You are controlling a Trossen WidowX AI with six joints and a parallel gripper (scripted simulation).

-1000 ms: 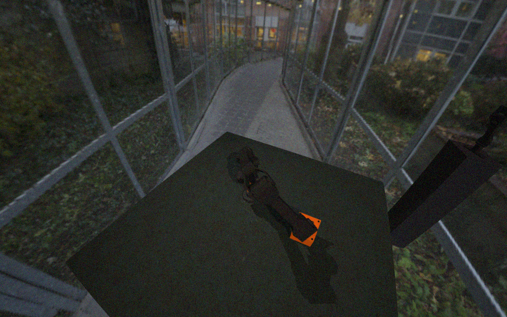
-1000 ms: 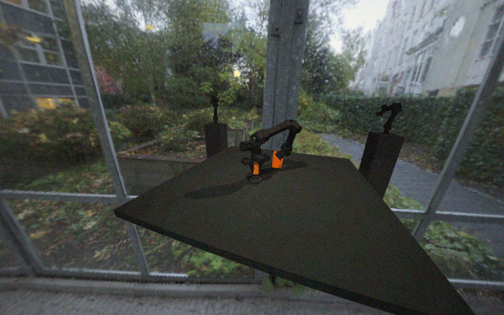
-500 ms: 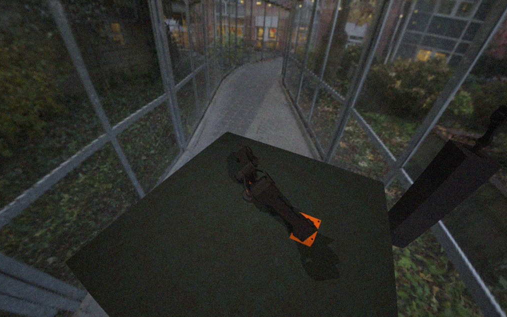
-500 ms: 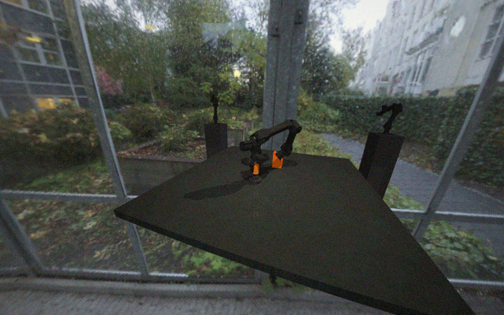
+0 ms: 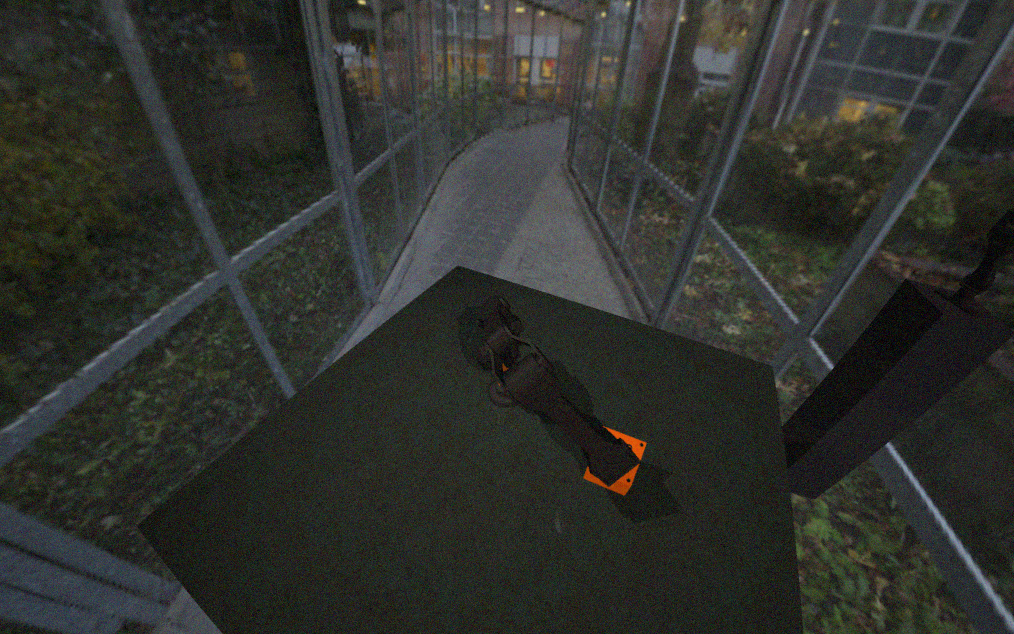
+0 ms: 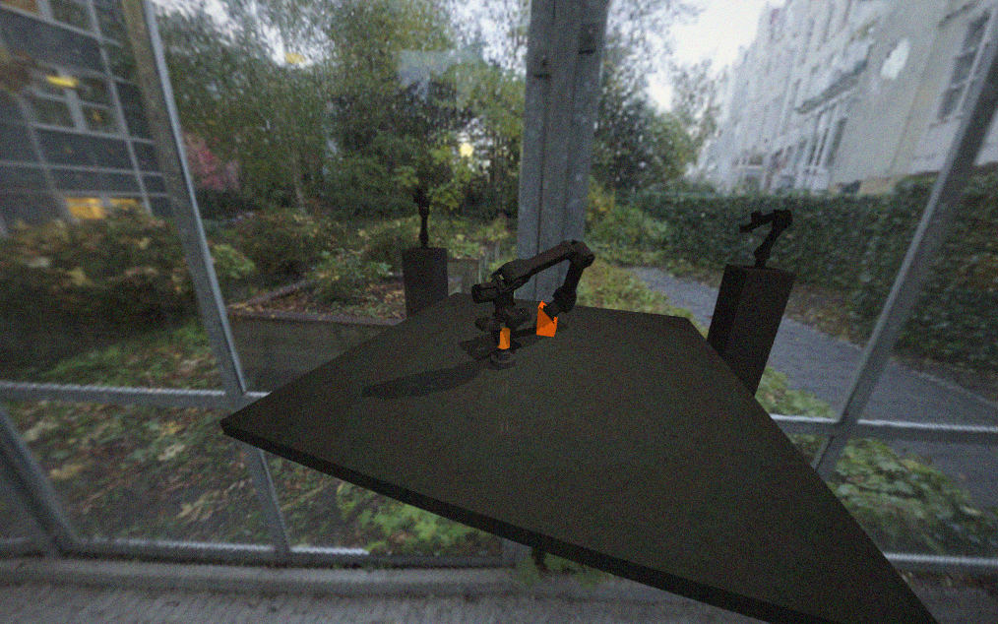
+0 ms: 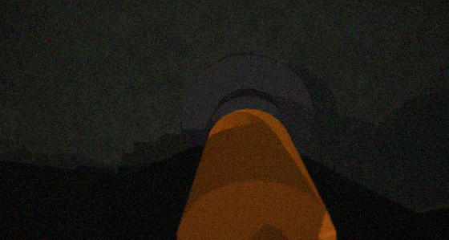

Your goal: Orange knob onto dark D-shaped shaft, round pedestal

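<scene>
The orange knob (image 6: 504,339) (image 7: 256,159) is upright in my gripper (image 6: 504,328), which is shut on its upper part and points down. The dark round pedestal (image 6: 502,361) (image 7: 248,71) is directly below the knob. The wrist view shows the pedestal's wide rim and a smaller raised round part beyond the knob's lower end. The shaft and its flat side are hidden, and I cannot tell whether the knob touches it. In the top view the arm covers most of the knob, with only an orange sliver showing beside the pedestal (image 5: 501,394).
The arm's orange base mount (image 5: 623,480) (image 6: 546,323) is on the dark table (image 5: 385,488) (image 6: 603,434). The arm reaches from it over the pedestal. Tall dark stands (image 6: 751,325) (image 6: 424,279) with other arms are beyond the table. Shadows fall around the pedestal.
</scene>
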